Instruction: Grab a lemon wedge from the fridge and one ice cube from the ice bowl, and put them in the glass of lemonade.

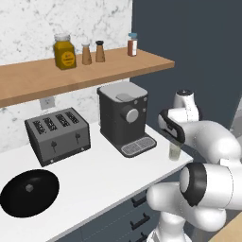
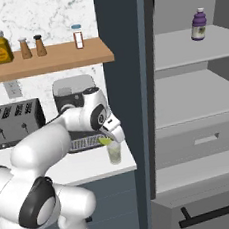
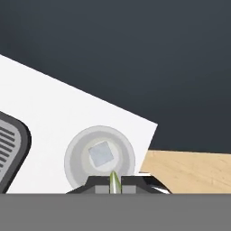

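Gripper [image 2: 108, 140] clamped on the lemon wedge [image 3: 114, 182] just above the glass of lemonade [image 2: 114, 152], near the counter's [image 1: 108, 172] right edge

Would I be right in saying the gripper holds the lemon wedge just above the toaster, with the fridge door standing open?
Not quite: the gripper holds the lemon wedge just above the glass of lemonade, not the toaster, which sits further left on the counter. The right base view shows this, and also the fridge standing open as you said.
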Robot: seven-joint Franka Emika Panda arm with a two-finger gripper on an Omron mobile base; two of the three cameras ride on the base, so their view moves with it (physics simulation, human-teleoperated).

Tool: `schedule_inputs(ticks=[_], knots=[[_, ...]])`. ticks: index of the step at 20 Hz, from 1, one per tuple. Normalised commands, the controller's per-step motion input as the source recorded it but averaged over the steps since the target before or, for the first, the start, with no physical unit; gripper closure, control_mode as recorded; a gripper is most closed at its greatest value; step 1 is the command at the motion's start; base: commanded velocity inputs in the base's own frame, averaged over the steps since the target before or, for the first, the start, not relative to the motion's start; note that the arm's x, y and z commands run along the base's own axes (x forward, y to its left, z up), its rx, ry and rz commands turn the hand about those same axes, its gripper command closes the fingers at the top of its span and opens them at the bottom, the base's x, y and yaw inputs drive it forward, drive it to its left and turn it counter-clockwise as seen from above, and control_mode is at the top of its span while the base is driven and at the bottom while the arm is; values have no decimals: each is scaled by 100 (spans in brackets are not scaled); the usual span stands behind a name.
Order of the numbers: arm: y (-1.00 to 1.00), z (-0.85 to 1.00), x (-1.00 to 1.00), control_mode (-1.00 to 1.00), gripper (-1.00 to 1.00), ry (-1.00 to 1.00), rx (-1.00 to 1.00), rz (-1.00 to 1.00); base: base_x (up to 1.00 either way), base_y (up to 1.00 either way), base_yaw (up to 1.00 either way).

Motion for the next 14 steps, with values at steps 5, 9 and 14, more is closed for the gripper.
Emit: schedule_inputs(ticks=[5, 9, 14], knots=[[6, 0, 2, -100, 100, 0, 0, 0, 0, 0, 0], [24, 0, 0, -100, 100, -1, 0, 0, 0, 0, 0], [0, 0, 7, -100, 100, -11, 0, 0, 0, 0, 0]])
